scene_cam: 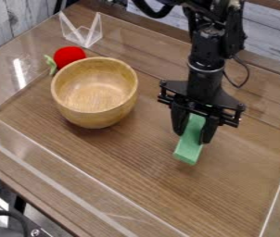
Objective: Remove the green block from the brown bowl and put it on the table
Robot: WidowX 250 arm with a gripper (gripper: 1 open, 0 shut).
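Gripping green block (190,144) (outside bowl (95,118))

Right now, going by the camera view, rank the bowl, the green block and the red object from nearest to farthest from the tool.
1. Green block, at the tool.
2. Bowl, left in view.
3. Red object, beyond the bowl.
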